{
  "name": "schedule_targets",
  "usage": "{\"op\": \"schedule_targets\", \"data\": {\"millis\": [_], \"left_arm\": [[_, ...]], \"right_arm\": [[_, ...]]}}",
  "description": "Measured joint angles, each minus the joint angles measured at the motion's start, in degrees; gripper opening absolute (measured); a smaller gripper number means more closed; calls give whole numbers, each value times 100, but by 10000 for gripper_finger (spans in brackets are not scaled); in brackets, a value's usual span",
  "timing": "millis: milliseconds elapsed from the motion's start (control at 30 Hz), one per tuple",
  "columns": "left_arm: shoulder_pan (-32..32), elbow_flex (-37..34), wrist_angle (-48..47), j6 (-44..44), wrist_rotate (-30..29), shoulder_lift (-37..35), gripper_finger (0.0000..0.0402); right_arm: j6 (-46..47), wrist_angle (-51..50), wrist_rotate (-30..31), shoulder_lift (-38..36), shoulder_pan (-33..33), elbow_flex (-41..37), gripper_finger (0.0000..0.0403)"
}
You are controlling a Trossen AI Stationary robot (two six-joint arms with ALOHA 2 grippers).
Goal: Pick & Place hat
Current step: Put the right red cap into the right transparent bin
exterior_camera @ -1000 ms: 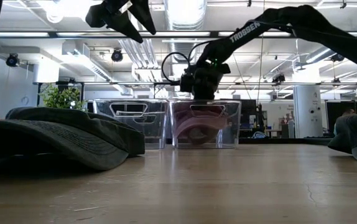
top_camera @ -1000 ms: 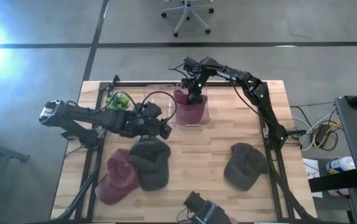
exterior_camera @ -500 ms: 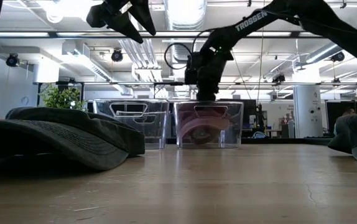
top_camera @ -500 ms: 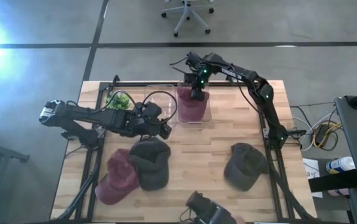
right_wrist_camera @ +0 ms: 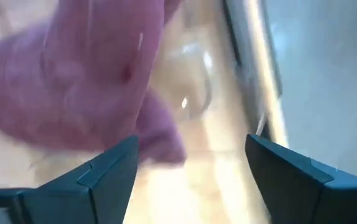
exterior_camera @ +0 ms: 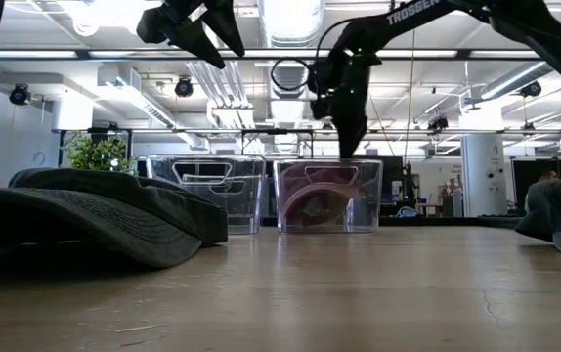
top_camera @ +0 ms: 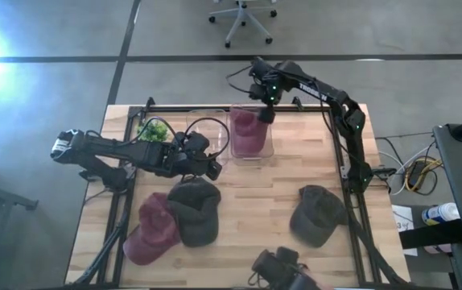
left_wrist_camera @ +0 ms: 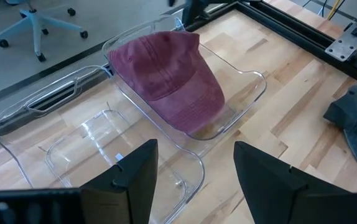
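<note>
While a maroon hat (top_camera: 246, 133) lies inside the clear bin (top_camera: 268, 145), right gripper (top_camera: 266, 112) hangs above the bin's far corner, fingers spread and empty, left gripper (top_camera: 212, 169) open beside the bin's near-left corner.

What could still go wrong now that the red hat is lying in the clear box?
The red hat lies within the walls of the clear box, so it is unlikely to slide out. The right hand, open just above that box, could bump its rim. The left hand, open above the table, hovers near the empty box and could nudge it.
</note>
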Motion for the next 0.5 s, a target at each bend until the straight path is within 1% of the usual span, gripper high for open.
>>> {"op": "schedule_targets", "data": {"millis": [100, 267, 400, 500], "left_arm": [[0, 0, -2, 0, 0, 0, 206], [0, -35, 3, 31, 0, 0, 206], [0, -159, 13, 20, 2, 0, 206], [0, -265, 82, -32, 4, 0, 206]], "right_arm": [[73, -189, -22, -68, 3, -127, 275], [94, -112, 18, -141, -34, -428, 253], [-126, 431, 13, -78, -48, -915, 236], [-210, 1117, -1, -82, -34, -1231, 227]]}}
